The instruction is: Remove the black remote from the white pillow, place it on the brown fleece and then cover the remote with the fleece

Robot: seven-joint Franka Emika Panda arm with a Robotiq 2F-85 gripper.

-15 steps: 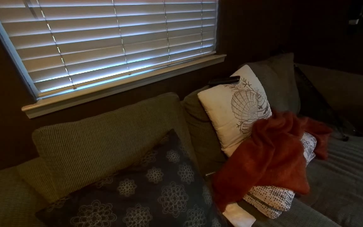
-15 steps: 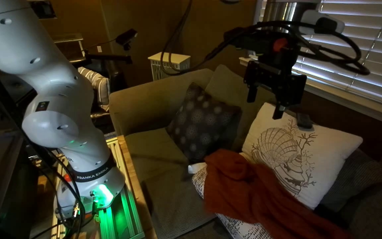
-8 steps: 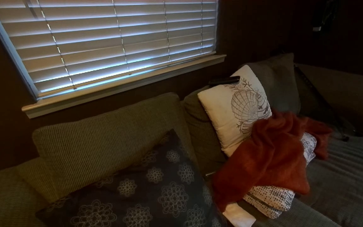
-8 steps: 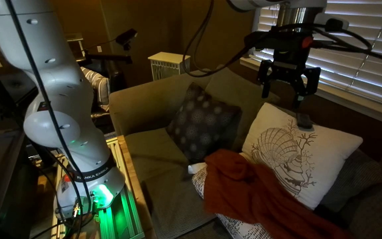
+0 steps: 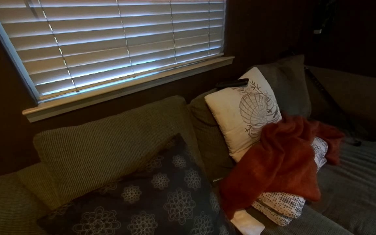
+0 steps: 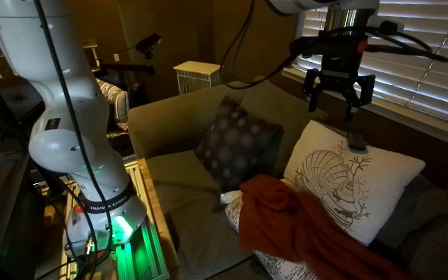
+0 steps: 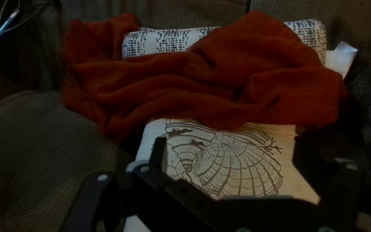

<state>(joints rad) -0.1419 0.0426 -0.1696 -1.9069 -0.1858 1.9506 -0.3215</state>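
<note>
A rust-coloured fleece (image 6: 286,221) lies in folds across a speckled white cushion (image 5: 284,200) on the couch (image 6: 193,182), and it laps over the foot of the white shell-print pillow (image 6: 358,175). In an exterior view a dark flower-print pillow (image 6: 239,144) leans at eleven o'clock from the fleece, well apart from the remote; in an exterior view the window blinds (image 5: 109,42) fill the wall at ten o'clock from the white pillow.

The gripper (image 6: 331,111) hangs at about eleven o'clock from the black remote (image 6: 357,142), fingers spread wide with only air between them, a gap showing between the nearer fingertip and the remote.

The remote lies at the white pillow's twelve o'clock edge, foreshortened, running from just before twelve to just before six. In an exterior view (image 5: 233,83) its long axis runs nearly nine to three, the three o'clock end slightly raised. Which end is its front cannot be told.
</note>
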